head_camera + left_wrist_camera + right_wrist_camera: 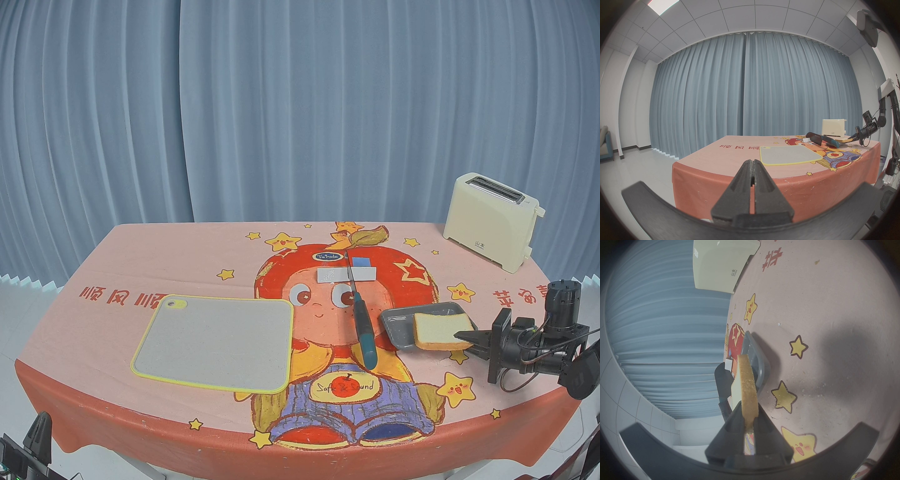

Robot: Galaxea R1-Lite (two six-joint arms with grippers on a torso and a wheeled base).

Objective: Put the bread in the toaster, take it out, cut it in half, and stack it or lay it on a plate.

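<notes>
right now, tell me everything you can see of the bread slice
The bread slice is one whole, uncut square with a pale cream face and a golden-tan crust. Its edge looks porous and spongy, and it looks untoasted. It lies about flat over the near right part of the grey tray, covering the tray's near rim. The right pincer is shut on its right edge, one finger on each face. Whether its underside touches the tray I cannot tell.
</notes>
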